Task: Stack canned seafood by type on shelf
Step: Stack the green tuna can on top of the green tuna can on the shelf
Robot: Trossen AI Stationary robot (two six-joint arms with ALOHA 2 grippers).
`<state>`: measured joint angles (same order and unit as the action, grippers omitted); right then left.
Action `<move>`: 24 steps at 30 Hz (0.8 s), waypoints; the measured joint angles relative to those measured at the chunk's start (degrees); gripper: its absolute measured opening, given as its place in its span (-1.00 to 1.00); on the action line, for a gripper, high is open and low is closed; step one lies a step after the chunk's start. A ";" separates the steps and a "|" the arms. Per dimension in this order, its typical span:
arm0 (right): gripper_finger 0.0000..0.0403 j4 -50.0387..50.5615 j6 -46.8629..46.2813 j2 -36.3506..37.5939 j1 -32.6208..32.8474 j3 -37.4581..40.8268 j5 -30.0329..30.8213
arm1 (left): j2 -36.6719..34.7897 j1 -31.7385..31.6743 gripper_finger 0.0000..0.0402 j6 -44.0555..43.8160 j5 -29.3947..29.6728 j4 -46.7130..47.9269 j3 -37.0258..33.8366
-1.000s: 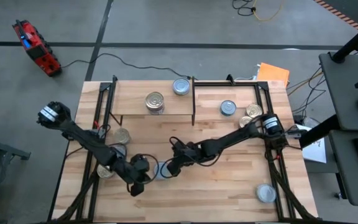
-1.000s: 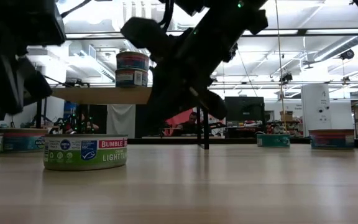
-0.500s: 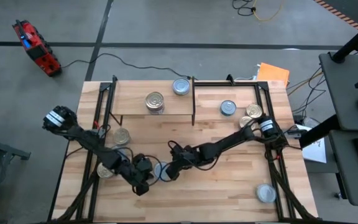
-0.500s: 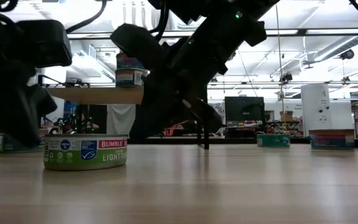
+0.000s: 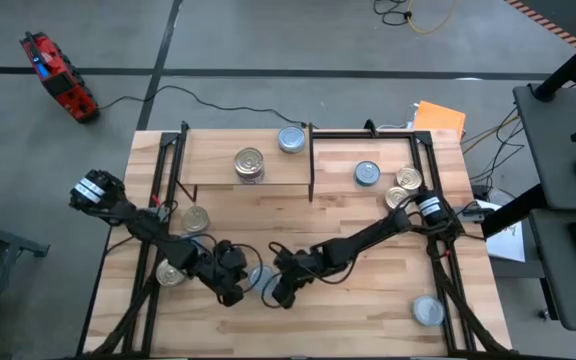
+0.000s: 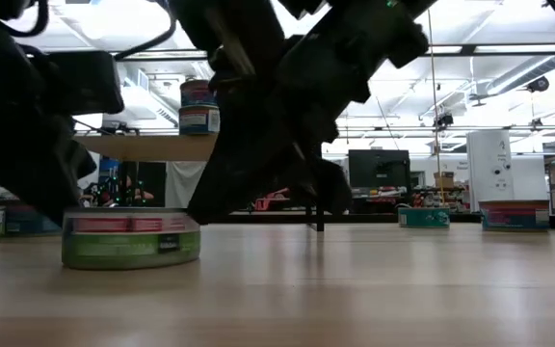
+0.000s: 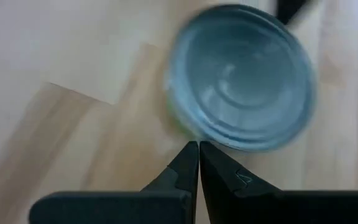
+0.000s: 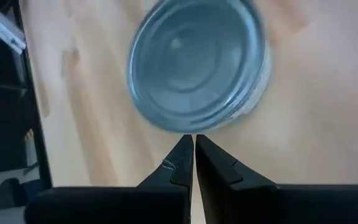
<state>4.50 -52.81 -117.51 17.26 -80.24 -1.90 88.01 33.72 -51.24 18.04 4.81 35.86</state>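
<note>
Left gripper [image 5: 232, 290] sits low over the front of the bench [image 5: 368, 300], fingers [image 7: 185, 167] pressed together, tips right at the rim of the silver-lidded tin [image 5: 261, 279] — no grip, just nudging. Tin stands flat on the bench between both arms, green label showing in the low view, well apart from the shelf [image 5: 218, 170] at the back. Right gripper [image 5: 280, 293] is on the tin's other side, fingers [image 8: 184, 158] also shut tight, tip beside the lid edge. So neither arm can lift it as they stand; I'd say one has to back off a touch, spread its fingers wide enough to span the tin, then come down square over the centre w/ the other arm clear. Best bet probably the right, since the silver tin on shelf [image 5: 291, 139] is at the shelf's right end; the gold tin on shelf [image 5: 249, 163] marks the other pile. Risk: two closed tips pushing from both sides could skid the tin. Farther right, more loose tins [image 5: 404, 181] wait near the back corner, one [image 5: 427, 311] near the front.
</note>
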 joint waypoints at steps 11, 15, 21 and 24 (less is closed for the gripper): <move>-0.95 14.41 -9.33 4.37 0.36 -0.01 0.53 | -6.16 0.93 -1.00 2.96 -8.36 0.06 0.06; -0.95 14.30 -10.81 5.65 0.66 -0.01 1.48 | -8.65 0.86 -1.00 7.76 -7.79 -2.36 0.11; -0.95 11.79 -14.06 5.66 0.35 -0.01 4.17 | -7.50 0.52 -1.00 10.40 -3.72 -3.22 -0.04; -0.95 9.17 -14.91 5.46 -0.30 -0.01 4.51 | -5.43 0.54 -1.00 9.45 -3.62 -3.30 -0.07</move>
<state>13.67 -67.72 -112.05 16.95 -80.25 2.61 82.58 34.27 -41.79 14.42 1.50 35.79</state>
